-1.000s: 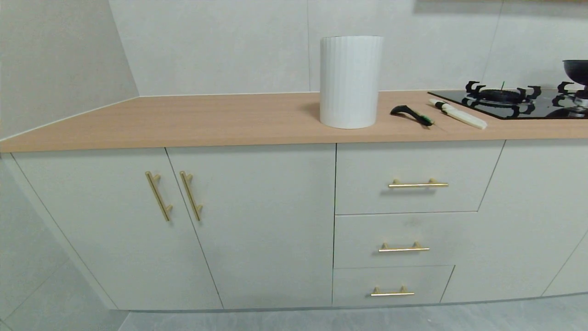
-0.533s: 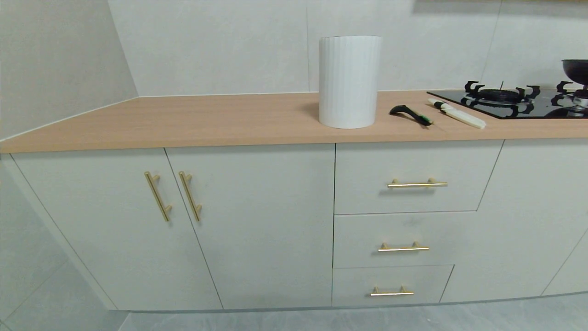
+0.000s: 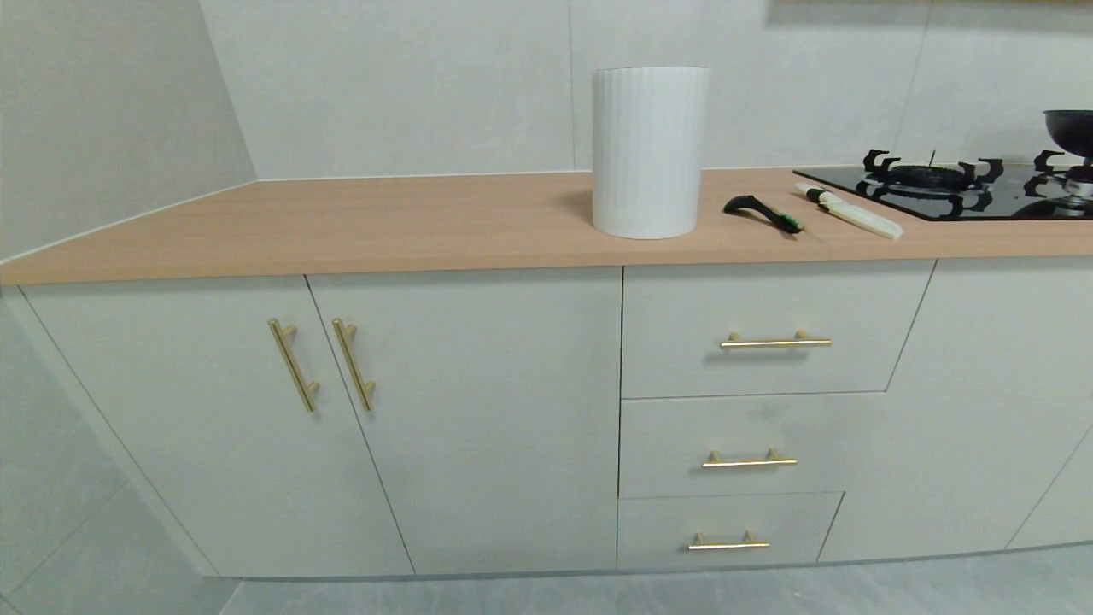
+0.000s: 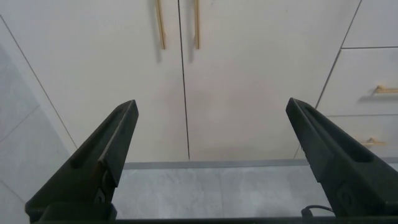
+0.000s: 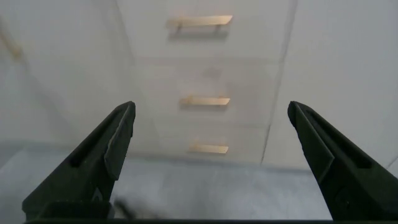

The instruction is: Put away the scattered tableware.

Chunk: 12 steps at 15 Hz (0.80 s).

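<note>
Left claw (image 4: 210, 107) and right claw (image 5: 210, 109) spread empty; peeler (image 3: 762, 212) and knife (image 3: 850, 212) on the counter (image 3: 384, 224) look light, stiff, thin, so pinch the handles.

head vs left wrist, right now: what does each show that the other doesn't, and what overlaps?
Head adds: the counter with a white canister, a black tool, a knife and the hob. Left wrist adds: the left hand, open and holding nothing, low in front of the cabinet doors. Shared: the doors' gold handles and the drawers beside them.
</note>
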Motion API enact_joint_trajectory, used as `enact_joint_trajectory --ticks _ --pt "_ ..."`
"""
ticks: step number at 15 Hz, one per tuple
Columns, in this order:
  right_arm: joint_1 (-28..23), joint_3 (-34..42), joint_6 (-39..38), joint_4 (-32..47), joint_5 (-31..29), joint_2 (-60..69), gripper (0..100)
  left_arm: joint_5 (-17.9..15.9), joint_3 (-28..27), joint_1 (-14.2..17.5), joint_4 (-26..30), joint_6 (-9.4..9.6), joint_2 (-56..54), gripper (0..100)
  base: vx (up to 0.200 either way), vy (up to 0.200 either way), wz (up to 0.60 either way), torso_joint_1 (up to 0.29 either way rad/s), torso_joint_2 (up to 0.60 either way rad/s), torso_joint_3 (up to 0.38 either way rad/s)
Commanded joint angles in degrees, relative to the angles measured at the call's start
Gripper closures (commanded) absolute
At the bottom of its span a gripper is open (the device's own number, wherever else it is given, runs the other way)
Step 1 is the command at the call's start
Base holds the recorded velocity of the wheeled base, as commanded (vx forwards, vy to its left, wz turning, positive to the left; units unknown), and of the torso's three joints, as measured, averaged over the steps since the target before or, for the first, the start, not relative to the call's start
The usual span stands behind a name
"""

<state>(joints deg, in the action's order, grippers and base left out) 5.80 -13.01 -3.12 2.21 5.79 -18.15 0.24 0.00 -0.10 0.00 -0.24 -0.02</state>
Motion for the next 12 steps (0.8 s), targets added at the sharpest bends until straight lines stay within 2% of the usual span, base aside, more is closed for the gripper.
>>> enact_joint_trajectory --ticks 1,4,5,6,8,10,12 --pt "3.1 -6.1 2.2 -0.4 1.9 -25.4 0 0.0 0.0 0.0 0.0 -0.02 0.0 0 0.0 0.0 0.0 0.0 0.0 0.0" --pt "3.7 -13.7 4.2 -3.3 1.9 -46.0 0 0.0 0.0 0.0 0.0 -0.02 0.0 0 0.0 0.0 0.0 0.0 0.0 0.0" --pt "4.5 -16.6 4.2 -6.7 1.7 -54.1 0 0.0 0.0 0.0 0.0 -0.02 0.0 0 0.0 0.0 0.0 0.0 0.0 0.0" --pt "4.6 -17.4 4.2 -7.5 1.6 -56.0 0 0.0 0.0 0.0 0.0 -0.02 0.0 0 0.0 0.0 0.0 0.0 0.0 0.0" --pt "5.4 -24.3 4.1 -12.2 1.4 -72.3 0 0.0 0.0 0.0 0.0 -0.02 0.0 0 0.0 0.0 0.0 0.0 0.0 0.0" --pt "6.2 -26.9 3.9 -14.4 0.9 -79.5 0 0.0 0.0 0.0 0.0 -0.02 0.0 0 0.0 0.0 0.0 0.0 0.0 0.0" --pt "6.2 -28.7 3.9 -20.6 -1.0 -88.2 0 0.0 0.0 0.0 0.0 -0.02 0.0 0 0.0 0.0 0.0 0.0 0.0 0.0"
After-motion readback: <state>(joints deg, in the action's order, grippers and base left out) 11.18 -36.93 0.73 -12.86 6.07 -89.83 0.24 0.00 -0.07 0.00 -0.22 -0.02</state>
